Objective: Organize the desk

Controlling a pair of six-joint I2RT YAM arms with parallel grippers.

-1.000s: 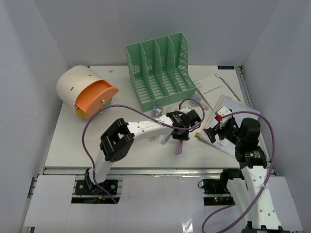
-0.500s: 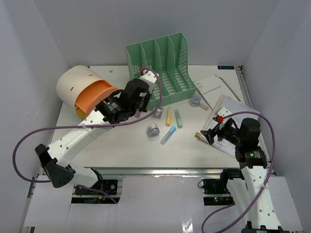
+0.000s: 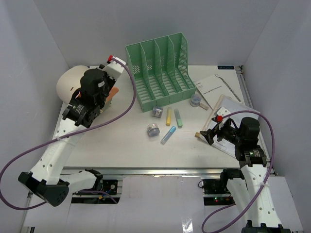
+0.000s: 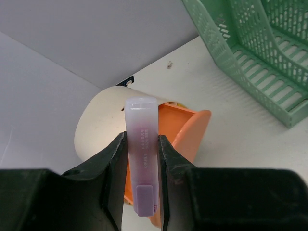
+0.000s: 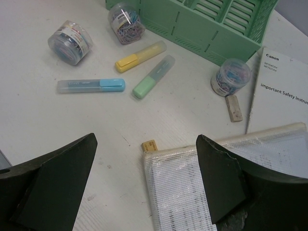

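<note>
Left pincer (image 4: 142, 144) is gripping a purple highlighter (image 4: 143, 168) by the upper-left tub (image 4: 96, 126), probably needing a lined-up drop next; right pincer (image 5: 145, 144) is gaping open.

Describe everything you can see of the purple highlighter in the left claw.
The purple highlighter is translucent lilac plastic, with a clear rounded cap at the far end, small print along the barrel and a darker tab at the near end. Black fingers of the left claw clamp its sides, holding it in the air, pointed toward the orange-and-cream tub.
</note>
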